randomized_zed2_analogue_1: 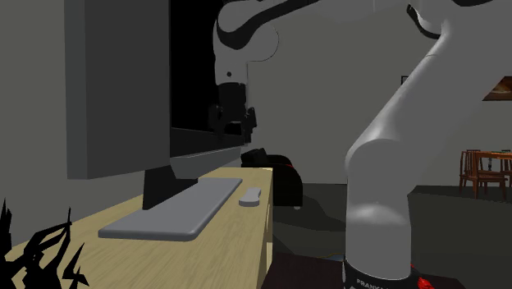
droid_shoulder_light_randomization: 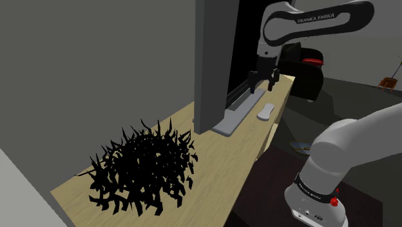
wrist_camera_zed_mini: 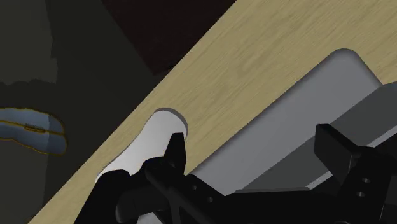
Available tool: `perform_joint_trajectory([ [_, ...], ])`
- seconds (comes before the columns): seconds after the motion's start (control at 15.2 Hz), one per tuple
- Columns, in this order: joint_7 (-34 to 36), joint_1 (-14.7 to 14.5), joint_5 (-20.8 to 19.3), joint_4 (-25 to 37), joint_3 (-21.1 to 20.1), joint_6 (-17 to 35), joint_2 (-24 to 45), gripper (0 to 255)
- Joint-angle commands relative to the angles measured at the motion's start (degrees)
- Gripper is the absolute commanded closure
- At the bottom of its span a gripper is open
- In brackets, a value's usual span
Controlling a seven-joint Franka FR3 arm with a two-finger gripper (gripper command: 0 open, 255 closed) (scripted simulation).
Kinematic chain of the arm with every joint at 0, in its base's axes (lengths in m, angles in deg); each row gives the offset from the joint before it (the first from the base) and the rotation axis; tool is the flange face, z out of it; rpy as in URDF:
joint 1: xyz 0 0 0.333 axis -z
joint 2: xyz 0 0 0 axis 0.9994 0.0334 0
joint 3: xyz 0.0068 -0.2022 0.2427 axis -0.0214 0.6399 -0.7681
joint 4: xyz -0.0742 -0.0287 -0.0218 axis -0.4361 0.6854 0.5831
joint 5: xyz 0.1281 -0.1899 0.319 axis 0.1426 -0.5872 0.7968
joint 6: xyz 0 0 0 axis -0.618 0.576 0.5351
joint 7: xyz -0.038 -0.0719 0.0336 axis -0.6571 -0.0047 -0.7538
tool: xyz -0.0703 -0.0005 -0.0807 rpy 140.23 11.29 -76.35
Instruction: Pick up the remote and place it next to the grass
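**A:** So, what could go wrong, biggest thing first?

**B:** The table (droid_shoulder_light_randomization: pixel 219 158). It is narrow, and its long open edge runs just beside the remote. I judge that a sideways nudge could push the remote off.

**A:** And the screen (droid_shoulder_light_randomization: pixel 212 64)?

**B:** It stands tall along the table's other side. A carry toward the grass has to pass in front of it, so a wide swing could clip the panel.

**A:** The grass (droid_shoulder_light_randomization: pixel 145 169)?

**B:** It is a black spiky clump at the end of the table toward the shoulder view's left, well apart from the remote. The blades spread wide, so a careless drop could land on them and not beside them.

**A:** The base (droid_shoulder_light_randomization: pixel 235 119)?

**B:** It is a flat grey slab under the screen, just beside the remote. In the wrist view it lies under the gap between the fingers (wrist_camera_zed_mini: pixel 175 153). Going straight down from here would likely meet the base.

**A:** Where is the remote (droid_shoulder_light_randomization: pixel 266 111)?

**B:** It lies flat on the wood between the base and the table's edge, below the claw.

**A:** And the claw (droid_shoulder_light_randomization: pixel 265 80)?

**B:** It hovers above with its fingers wide apart, holding nothing. The remote sits outside one finger, not between the two.

**A:** Is there room to move?

**B:** A bare strip of wood runs along the open edge from the remote to the grass. There is also clear wood between the base and the grass.
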Motion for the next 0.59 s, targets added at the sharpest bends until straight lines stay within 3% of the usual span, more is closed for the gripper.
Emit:
perform_joint_trajectory([
  [0.0,1.9,1.9,-0.4,-0.3,1.4,3.5,2.7,0],
  [0.53,9.8,8.3,-0.5,-1.3,6.2,16.1,12.9,0],
])
